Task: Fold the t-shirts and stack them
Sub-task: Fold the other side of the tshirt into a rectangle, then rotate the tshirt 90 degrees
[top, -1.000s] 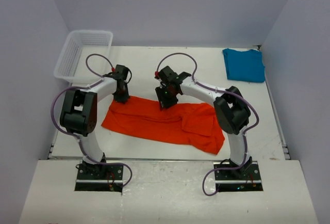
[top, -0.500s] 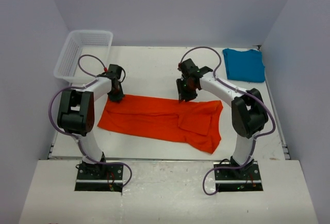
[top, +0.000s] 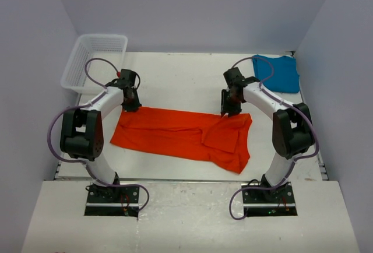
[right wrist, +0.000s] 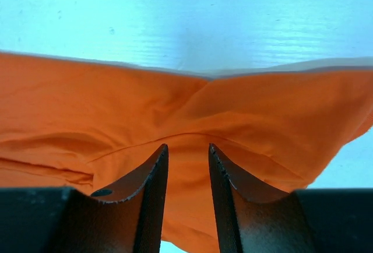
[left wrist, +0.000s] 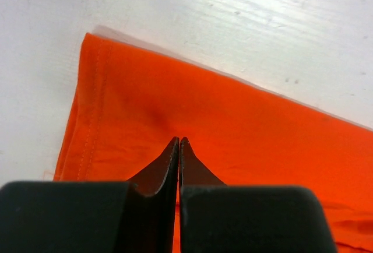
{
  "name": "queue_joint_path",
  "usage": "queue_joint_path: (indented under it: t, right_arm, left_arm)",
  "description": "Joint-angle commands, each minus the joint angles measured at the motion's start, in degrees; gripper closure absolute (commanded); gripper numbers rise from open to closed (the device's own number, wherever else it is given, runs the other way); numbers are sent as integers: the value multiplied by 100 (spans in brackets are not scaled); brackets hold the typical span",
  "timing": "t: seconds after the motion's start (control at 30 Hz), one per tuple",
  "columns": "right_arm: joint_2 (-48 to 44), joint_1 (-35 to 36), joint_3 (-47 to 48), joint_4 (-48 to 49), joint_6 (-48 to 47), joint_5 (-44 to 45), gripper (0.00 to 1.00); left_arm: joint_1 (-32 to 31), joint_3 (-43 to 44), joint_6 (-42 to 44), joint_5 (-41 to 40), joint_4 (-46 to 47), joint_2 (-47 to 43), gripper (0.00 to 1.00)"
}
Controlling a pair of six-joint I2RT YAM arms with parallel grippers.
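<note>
The orange-red t-shirt [top: 175, 133] lies spread wide across the middle of the table, its right part folded over in wrinkles. My left gripper [top: 130, 106] is at the shirt's far left corner, jaws pressed together on the cloth [left wrist: 233, 125] with its tips [left wrist: 179, 139] low over it. My right gripper [top: 227, 110] is at the far edge near the right end. Its jaws [right wrist: 187, 146] stand a little apart with nothing between them, above the orange cloth [right wrist: 87, 101]. The teal-blue t-shirt [top: 277, 73] lies folded at the far right corner, away from both grippers.
A white mesh basket [top: 78, 69] stands at the far left corner, close behind the left arm. Bare white table [top: 180, 78] stretches between the shirt's far edge and the back wall. Grey walls close in on three sides.
Both grippers have moved outward, the right one far to the right and the left a little to the left, drawing the orange shirt's far edge out wider and flatter.
</note>
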Motion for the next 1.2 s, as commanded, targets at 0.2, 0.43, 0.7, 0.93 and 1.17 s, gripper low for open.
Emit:
queue_joint_path:
  t: [0.2, 0.43, 0.7, 0.93, 1.17]
  right_arm:
    - [-204, -236, -591, 154, 676, -92, 75]
    - [-239, -245, -1197, 469, 1062, -12, 76]
    - [-563, -227, -1172, 619, 845, 84, 73]
    - [-1153, -227, -190, 462, 114, 128, 64]
    - [-1557, -140, -28, 154, 60, -609, 56]
  left_arm:
    - [-91, 381, 117, 311, -21, -1, 100]
    - [-91, 355, 169, 215, -3, 16, 100]
    - [-100, 346, 248, 188, 6, 87, 100]
    - [-284, 355, 389, 145, 15, -45, 100]
    - [-337, 285, 389, -119, -73, -247, 100]
